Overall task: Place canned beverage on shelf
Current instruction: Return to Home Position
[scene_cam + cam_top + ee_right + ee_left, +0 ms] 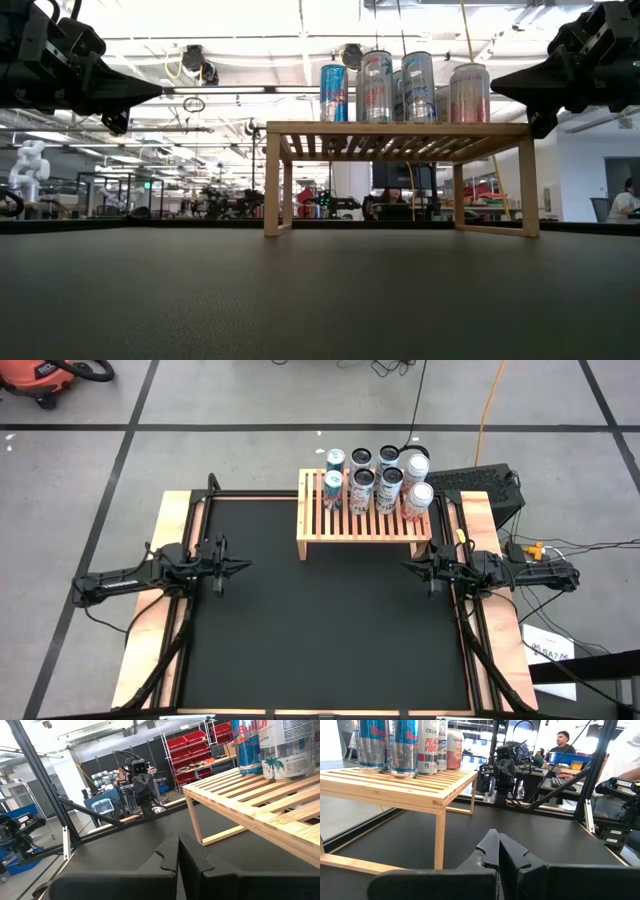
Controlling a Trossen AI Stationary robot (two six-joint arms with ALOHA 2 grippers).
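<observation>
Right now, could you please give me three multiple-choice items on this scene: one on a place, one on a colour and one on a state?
1. Where do the cans stand relative to the shelf?
A. in front of it
B. on top of it
C. beneath it

2. What colour is the mat that the shelf stands on?
A. green
B. black
C. white

3. How are the left claw and the right claw?
A. both shut and empty
B. the left one shut on a can
C. both wide open

Answers:
1 B: the cans stand upright on the slats, towards the far edge.
2 B: the mat is black in the high view.
3 A: each wrist view shows the fingers pressed together with nothing between them. The left claw is near the mat's left edge and the right claw near its right edge, both apart from the shelf.
</observation>
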